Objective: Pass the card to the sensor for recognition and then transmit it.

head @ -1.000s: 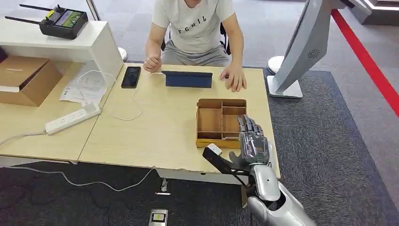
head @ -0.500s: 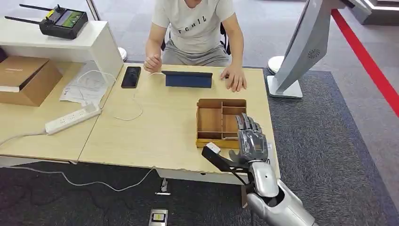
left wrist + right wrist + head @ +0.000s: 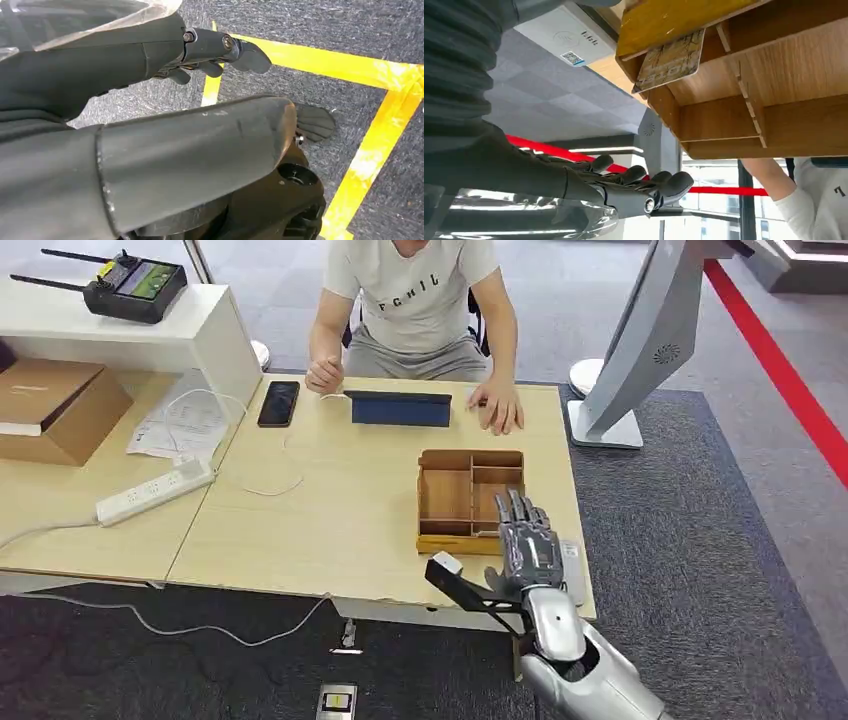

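A wooden tray (image 3: 445, 498) with several compartments stands near the table's front right edge. In the right wrist view a patterned card (image 3: 669, 60) leans inside one compartment of the tray (image 3: 774, 75), beside the white card sensor (image 3: 566, 37). That sensor (image 3: 572, 575) lies flat on the table just right of my right hand (image 3: 527, 540). The hand hovers at the tray's front right corner with fingers stretched out and thumb spread to the left, holding nothing. My left hand (image 3: 200, 55) hangs over the floor, fingers apart and empty.
A person sits at the far side, one hand (image 3: 497, 405) on the table beside a dark blue tablet (image 3: 398, 408). A phone (image 3: 278, 403), a cable and a power strip (image 3: 155, 492) lie to the left. A grey kiosk stand (image 3: 640, 340) rises at the right.
My right hand has moved a little to the left and lower, uncovering the sensor beside it. The person has hardly moved.
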Robot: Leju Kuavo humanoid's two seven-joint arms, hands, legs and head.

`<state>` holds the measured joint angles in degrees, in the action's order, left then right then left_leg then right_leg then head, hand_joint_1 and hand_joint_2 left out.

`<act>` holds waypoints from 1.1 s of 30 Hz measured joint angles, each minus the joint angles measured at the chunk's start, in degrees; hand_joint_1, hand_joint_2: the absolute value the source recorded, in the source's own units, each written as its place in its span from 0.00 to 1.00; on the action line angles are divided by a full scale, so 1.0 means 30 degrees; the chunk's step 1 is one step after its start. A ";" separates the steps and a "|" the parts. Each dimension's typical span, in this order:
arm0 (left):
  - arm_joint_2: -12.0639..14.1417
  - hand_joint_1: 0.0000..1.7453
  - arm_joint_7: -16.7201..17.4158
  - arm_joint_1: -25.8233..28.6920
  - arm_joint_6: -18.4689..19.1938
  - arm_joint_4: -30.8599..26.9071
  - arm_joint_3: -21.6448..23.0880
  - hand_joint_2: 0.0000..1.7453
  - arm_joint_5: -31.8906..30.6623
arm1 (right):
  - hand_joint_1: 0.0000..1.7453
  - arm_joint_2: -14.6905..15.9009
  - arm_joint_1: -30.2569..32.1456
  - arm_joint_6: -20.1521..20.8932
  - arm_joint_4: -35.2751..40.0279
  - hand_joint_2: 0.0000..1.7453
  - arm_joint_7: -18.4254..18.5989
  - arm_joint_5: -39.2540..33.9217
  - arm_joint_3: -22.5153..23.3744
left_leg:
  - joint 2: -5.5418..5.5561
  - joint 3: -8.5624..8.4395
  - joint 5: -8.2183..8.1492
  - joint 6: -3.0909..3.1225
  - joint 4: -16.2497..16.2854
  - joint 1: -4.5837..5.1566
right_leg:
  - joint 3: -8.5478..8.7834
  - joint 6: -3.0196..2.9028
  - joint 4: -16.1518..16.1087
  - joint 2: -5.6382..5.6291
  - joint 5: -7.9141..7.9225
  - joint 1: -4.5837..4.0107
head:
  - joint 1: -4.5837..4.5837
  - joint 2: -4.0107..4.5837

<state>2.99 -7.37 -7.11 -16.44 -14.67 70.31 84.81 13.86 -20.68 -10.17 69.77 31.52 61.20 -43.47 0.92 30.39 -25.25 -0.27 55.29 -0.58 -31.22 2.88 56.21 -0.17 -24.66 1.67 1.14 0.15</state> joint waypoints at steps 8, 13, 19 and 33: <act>0.0029 0.00 0.0007 0.0003 -0.0015 0.0000 0.0000 0.00 0.0029 | 0.00 0.0000 -0.0220 0.0802 -0.0204 1.00 0.0059 0.0926 -0.0357 | 0.0000 0.0001 0.0000 0.0000 0.0000 0.0000 | 0.0000 0.0000 0.0001 0.0000 0.0000 0.0000 | 0.0000 0.0000; 0.0029 0.00 0.0139 0.0002 -0.0139 0.0000 0.0000 0.00 0.0073 | 0.00 -0.0007 -0.0454 0.1145 -0.0226 1.00 0.0044 0.1174 -0.0540 | 0.0000 0.0001 0.0001 -0.0001 0.0000 0.0000 | 0.0001 0.0000 0.0002 0.0000 0.0001 0.0000 | 0.0000 0.0000; 0.0029 0.00 0.0189 0.0002 -0.0299 0.0000 0.0000 0.00 0.0080 | 0.00 -0.0124 -0.0690 0.1422 -0.0343 1.00 -0.0052 0.1312 -0.0678 | 0.0000 0.0001 0.0001 -0.0001 0.0000 -0.0001 | 0.0001 0.0000 0.0002 0.0000 0.0000 -0.0001 | 0.0000 0.0000; 0.0029 0.00 0.0168 0.0005 -0.0095 0.0000 0.0000 0.00 0.0153 | 0.00 -0.0400 -0.1379 0.2208 -0.0984 1.00 -0.0073 0.1436 -0.1027 | 0.0002 0.0003 0.0002 -0.0002 0.0000 0.0000 | -0.0001 -0.0002 0.0003 0.0000 0.0002 0.0000 | 0.0000 0.0000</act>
<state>3.08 -6.86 -7.09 -16.72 -14.67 70.31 85.26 12.66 -24.82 -3.54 66.82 31.30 65.51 -46.55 0.92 30.40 -25.25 -0.27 55.29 -0.58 -31.22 2.88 56.22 -0.17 -24.66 1.67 1.14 0.15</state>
